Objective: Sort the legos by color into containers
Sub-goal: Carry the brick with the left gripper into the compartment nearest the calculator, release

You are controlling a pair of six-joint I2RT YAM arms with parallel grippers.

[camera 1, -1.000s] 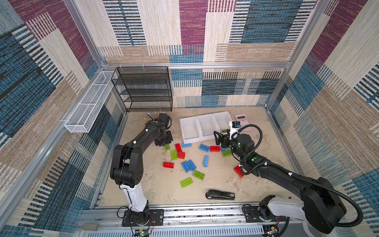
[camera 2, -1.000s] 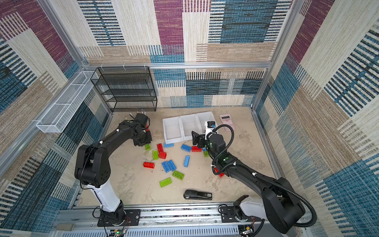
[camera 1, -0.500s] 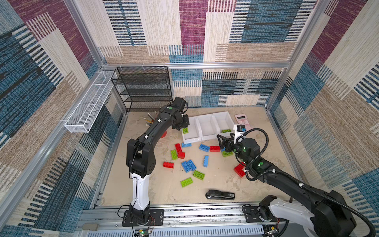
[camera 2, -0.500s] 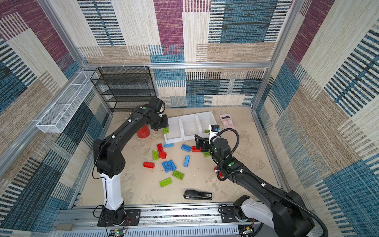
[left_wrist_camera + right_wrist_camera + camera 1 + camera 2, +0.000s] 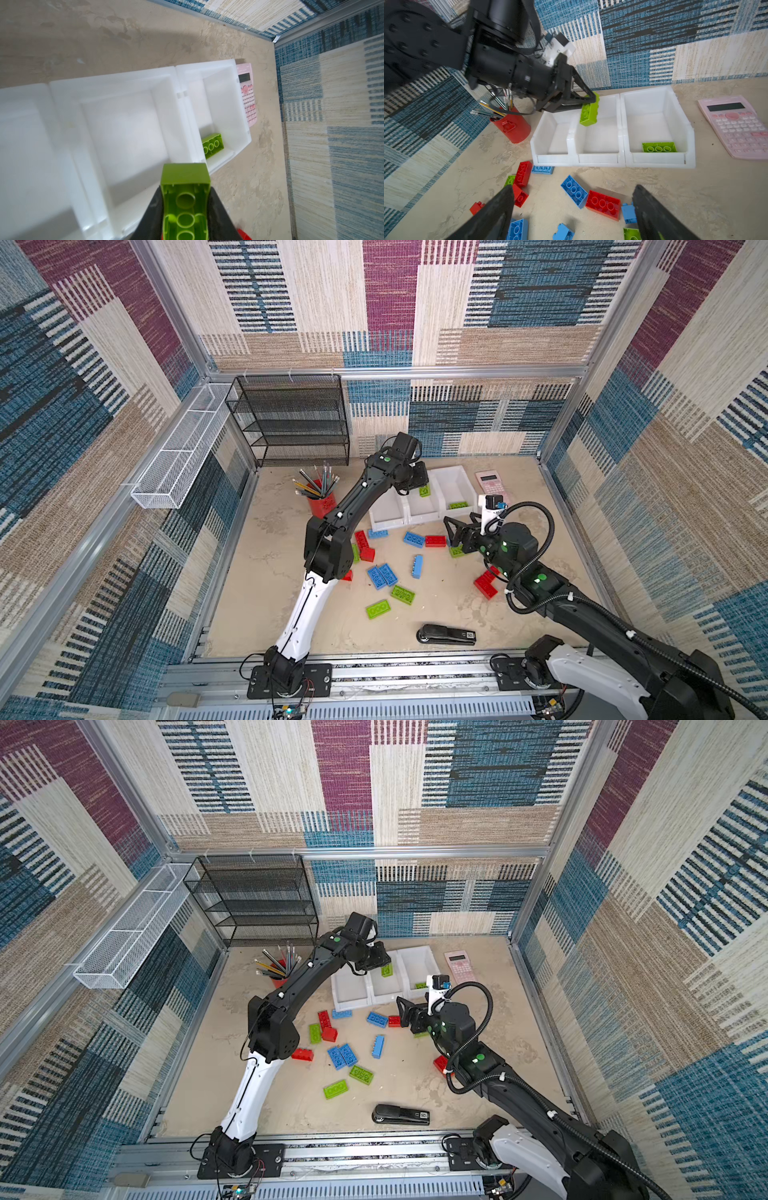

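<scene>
The three white containers [image 5: 620, 133] stand joined in a row at the back of the counter [image 5: 257, 572], between the red pencil cup [image 5: 512, 128] and the pink calculator [image 5: 735, 124]. The bin next to the calculator holds one resting lime brick [image 5: 659, 147], lying against its front wall with its hollow side showing. Where I can see into the middle and cup-side bins, I get only bare white floor.

My left gripper [image 5: 588, 99] is pinched narrow on the held lime brick [image 5: 588, 113]. The brick hangs on end above the middle bin, clear of its walls. My right gripper [image 5: 572, 188] is spread wide and carries nothing. It sits low over the loose bricks [image 5: 388, 574] scattered in front of the bins, and its wrist view shows a blue brick [image 5: 574, 190] and a red brick [image 5: 603, 204] between the fingers.

Some things I can't read well:
- In the left wrist view the cup-side bin is blurred and runs off the frame, and the near end of the held lime brick is cut off too.
- In both top views the left arm crosses the back of the cup-side bin.
- In a top view the left arm's elbow covers most of a small red brick [image 5: 348, 576].
- The right arm hides part of a red pair [image 5: 485, 585].
- In the right wrist view an edge green brick [image 5: 631, 233] is clipped by the frame and partly behind a finger.
</scene>
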